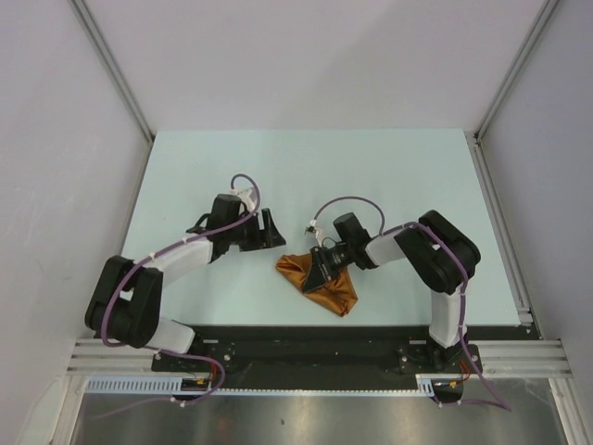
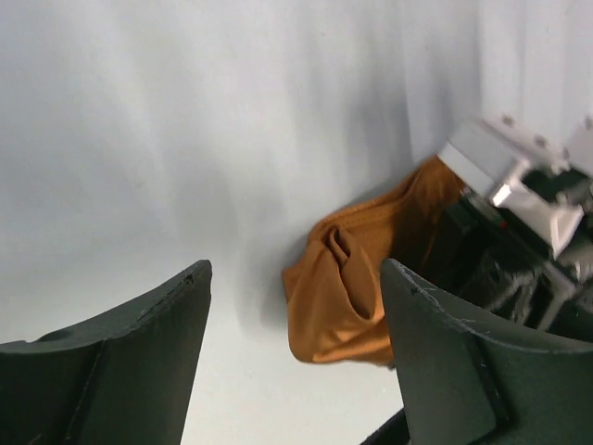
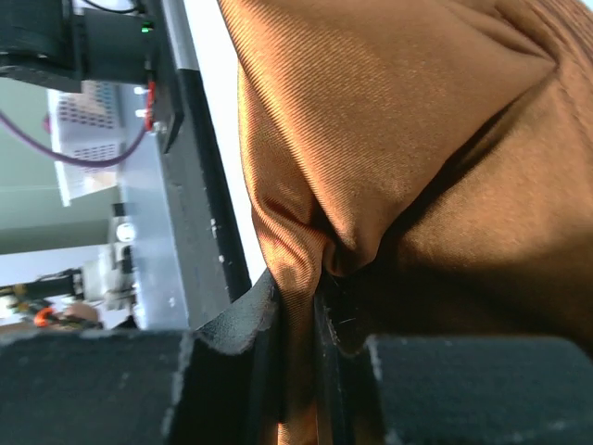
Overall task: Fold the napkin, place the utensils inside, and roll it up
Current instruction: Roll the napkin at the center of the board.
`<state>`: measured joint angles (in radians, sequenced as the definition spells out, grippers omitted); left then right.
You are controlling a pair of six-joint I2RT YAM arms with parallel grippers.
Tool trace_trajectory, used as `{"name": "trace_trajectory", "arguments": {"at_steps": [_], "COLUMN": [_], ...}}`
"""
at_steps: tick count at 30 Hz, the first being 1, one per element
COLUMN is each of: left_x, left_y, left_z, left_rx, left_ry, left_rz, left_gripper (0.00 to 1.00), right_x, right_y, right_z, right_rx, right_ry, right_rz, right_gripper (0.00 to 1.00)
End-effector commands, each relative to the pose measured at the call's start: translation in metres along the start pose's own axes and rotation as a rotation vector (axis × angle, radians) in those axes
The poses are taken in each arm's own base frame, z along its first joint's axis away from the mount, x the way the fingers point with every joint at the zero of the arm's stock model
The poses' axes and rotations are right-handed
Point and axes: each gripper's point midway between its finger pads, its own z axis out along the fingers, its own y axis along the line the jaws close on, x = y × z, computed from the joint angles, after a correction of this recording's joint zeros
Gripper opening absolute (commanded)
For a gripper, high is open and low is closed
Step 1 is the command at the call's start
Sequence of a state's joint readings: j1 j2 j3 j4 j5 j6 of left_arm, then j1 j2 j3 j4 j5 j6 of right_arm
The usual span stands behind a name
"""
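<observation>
The rust-orange napkin (image 1: 324, 283) lies bunched in a rough triangle near the table's front edge, just right of centre. My right gripper (image 1: 323, 267) sits on its upper part and is shut on a fold of the cloth, which fills the right wrist view (image 3: 389, 120) and runs down between the fingers (image 3: 236, 320). My left gripper (image 1: 267, 228) hovers to the left and slightly behind the napkin, open and holding nothing. In the left wrist view the napkin (image 2: 357, 283) lies ahead, beside the right finger (image 2: 445, 343). The utensils are out of view.
The pale table (image 1: 306, 176) is fenced by grey walls and corner posts at the back. A black rail (image 1: 324, 348) with the arm bases runs along the front edge, close below the napkin.
</observation>
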<state>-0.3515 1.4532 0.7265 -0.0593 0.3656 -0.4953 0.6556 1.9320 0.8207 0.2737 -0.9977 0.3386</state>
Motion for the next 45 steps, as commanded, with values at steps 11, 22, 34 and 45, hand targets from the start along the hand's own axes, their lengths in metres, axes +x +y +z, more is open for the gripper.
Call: {"name": "trace_trajectory", "arguments": {"at_steps": [11,22,34,45], "left_x": [0.035,0.043,0.062,0.073], "left_y": [-0.038,-0.027,-0.021,-0.009], "left_z": [0.012,0.037,0.041,0.037], "left_rx": [0.163,0.127,0.126,0.022], "left_ry": [0.099,0.162,0.239,0.368], "left_rz": [0.15,0.081,0.044,0.013], "left_gripper": [0.82,0.72,0.0,0.0], "right_x": [0.006,0.009,-0.011,-0.076], "right_y": [-0.013,-0.017,-0.008,0.018], "right_z": [-0.008,-0.009,-0.014,-0.058], "right_rx": [-0.054,-0.027,0.002,0.404], "right_ry": [0.006,0.019,-0.007,-0.156], "right_rz": [0.114,0.112,0.057,-0.207], "right_gripper": [0.1,0.1,0.24,0.74]}}
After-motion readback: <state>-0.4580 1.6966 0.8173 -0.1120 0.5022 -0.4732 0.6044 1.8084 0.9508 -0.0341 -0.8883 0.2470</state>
